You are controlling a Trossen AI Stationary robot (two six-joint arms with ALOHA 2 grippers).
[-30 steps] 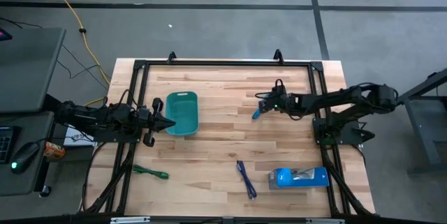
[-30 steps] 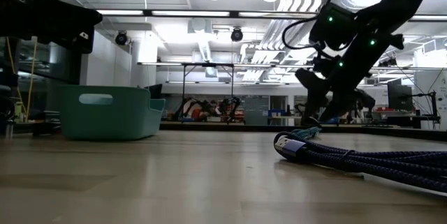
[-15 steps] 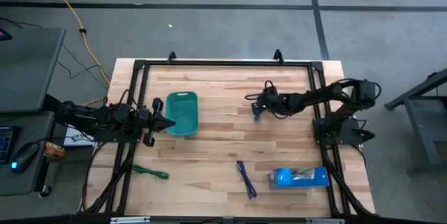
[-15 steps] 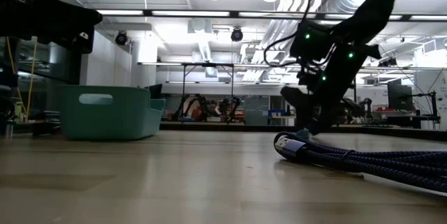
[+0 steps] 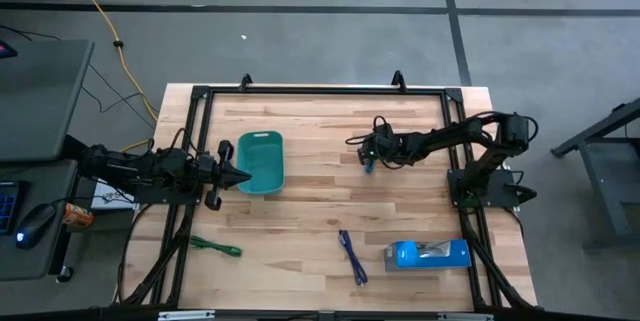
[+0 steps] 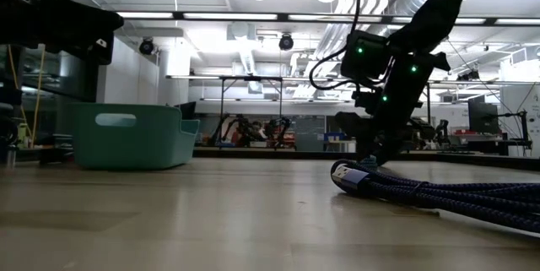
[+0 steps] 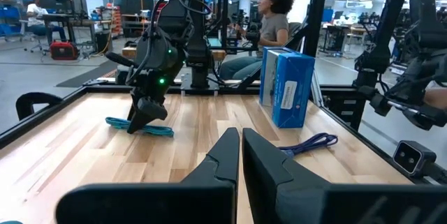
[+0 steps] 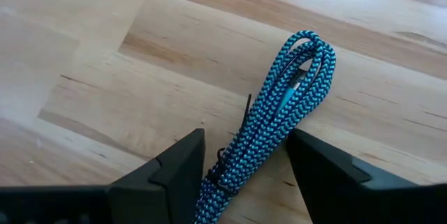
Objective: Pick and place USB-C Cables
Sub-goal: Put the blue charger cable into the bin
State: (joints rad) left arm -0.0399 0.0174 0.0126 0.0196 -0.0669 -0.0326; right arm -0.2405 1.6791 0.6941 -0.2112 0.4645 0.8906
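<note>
Braided blue cable [image 8: 279, 119] (fingers [image 8: 174, 165] astride)

Right gripper [image 5: 366, 157] low, fingers apart

Light blue braided cable [image 8: 279, 119], teal tray [image 5: 260, 162], green cable [image 5: 216, 247].

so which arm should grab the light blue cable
Right. The right gripper is already down over the light blue cable, fingers open on either side of it. The left gripper waits shut beside the teal tray, well away.
</note>
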